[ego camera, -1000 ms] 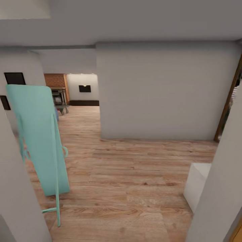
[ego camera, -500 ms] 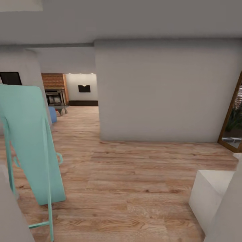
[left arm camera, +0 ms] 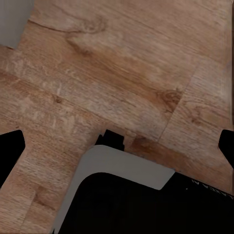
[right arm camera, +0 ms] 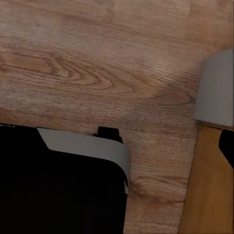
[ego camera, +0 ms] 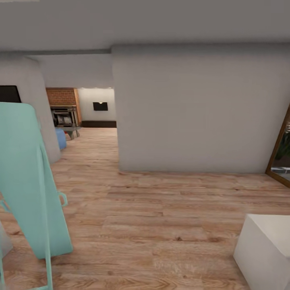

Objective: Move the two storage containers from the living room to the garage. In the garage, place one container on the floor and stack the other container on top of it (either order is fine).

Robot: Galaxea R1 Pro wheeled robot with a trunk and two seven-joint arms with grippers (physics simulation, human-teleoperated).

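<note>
A broad cream wall (ego camera: 193,108) stands straight ahead at twelve o'clock, blocking most of the view; light wood-plank flooring (ego camera: 153,217) spreads from its foot to where I stand and runs on through an opening at eleven o'clock; down that passage the living room (ego camera: 86,112) lies well off, with a brick fireplace (ego camera: 62,108), a dark panel on its far wall and a bit of blue sofa (ego camera: 61,138) at the corner. A tall mint-green ironing board (ego camera: 28,181) leans upright at nine o'clock, close by; a white box (ego camera: 266,249) sits on the floor at four o'clock; a wood-framed glass door (ego camera: 282,153) shows at three o'clock. Neither red-orange container is anywhere I can see from here. Both wrist cameras look down on wood planks and the robot's dark base (left arm camera: 146,200); the left jaws and the right jaws show too little to tell whether they are released or clenched.
</note>
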